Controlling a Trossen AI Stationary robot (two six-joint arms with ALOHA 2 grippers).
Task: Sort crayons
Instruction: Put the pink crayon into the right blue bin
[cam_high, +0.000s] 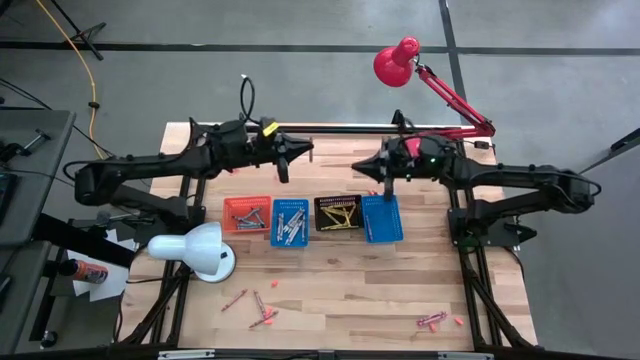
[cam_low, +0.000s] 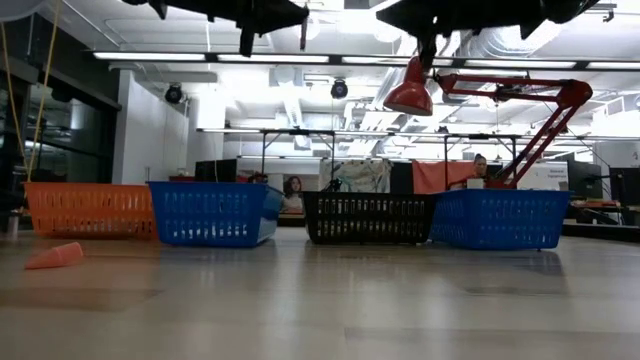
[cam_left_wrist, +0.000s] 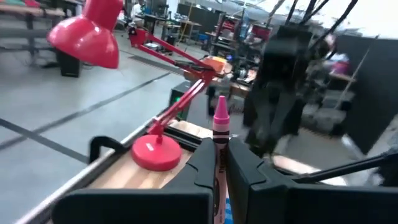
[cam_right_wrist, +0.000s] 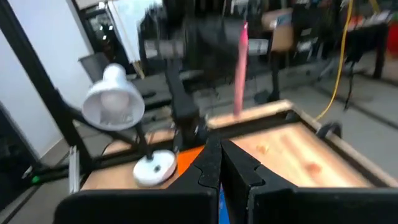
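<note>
Grey concrete floor surrounds the pale wooden-plank bench (cam_high: 340, 280), which carries four small rectangular mesh baskets in a row: an orange one (cam_high: 246, 214), a blue one (cam_high: 290, 221), a black one (cam_high: 339, 212) and a second blue one (cam_high: 382, 218). Thin wax crayons in mixed colours lie inside them, most visibly grey ones (cam_high: 289, 226) in the first blue basket and yellow ones (cam_high: 340, 215) in the black. More loose pink and red crayons (cam_high: 262, 310) lie scattered near the bench's front edge, with another small cluster (cam_high: 433, 320) well apart to the right. A white desk lamp (cam_high: 195, 250) and a red articulated desk lamp (cam_high: 397, 62) stand at opposite sides. Both arms hang above the row of baskets. The left end effector (cam_left_wrist: 219, 155) is clenched on a pink crayon (cam_left_wrist: 220, 118) pointing out between its fingers. The right end effector (cam_right_wrist: 218, 163) is clenched with nothing in it.
</note>
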